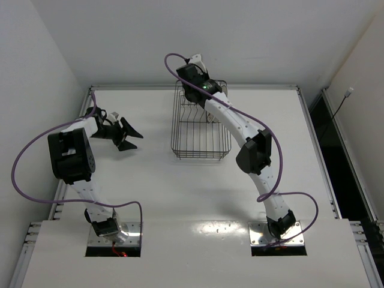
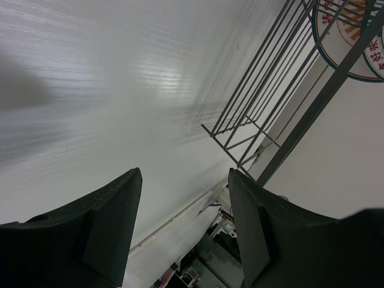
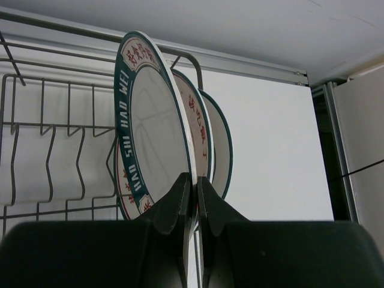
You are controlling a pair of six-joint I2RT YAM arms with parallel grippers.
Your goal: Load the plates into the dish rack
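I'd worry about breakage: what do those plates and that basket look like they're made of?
The plates look like glazed ceramic, possibly melamine: glossy white faces, printed green rims. The dish rack looks like dark coated metal wire: thin grey rods, bent prongs.

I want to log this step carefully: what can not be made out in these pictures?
1. Right wrist view: the lettered plate covers most of the middle plate and rear plate; the right gripper hides their lower edges and slots.
2. Top view: the right arm hides all plates in the dish rack.
3. Left wrist view: the sunburst plate is cut off by the picture's corner.
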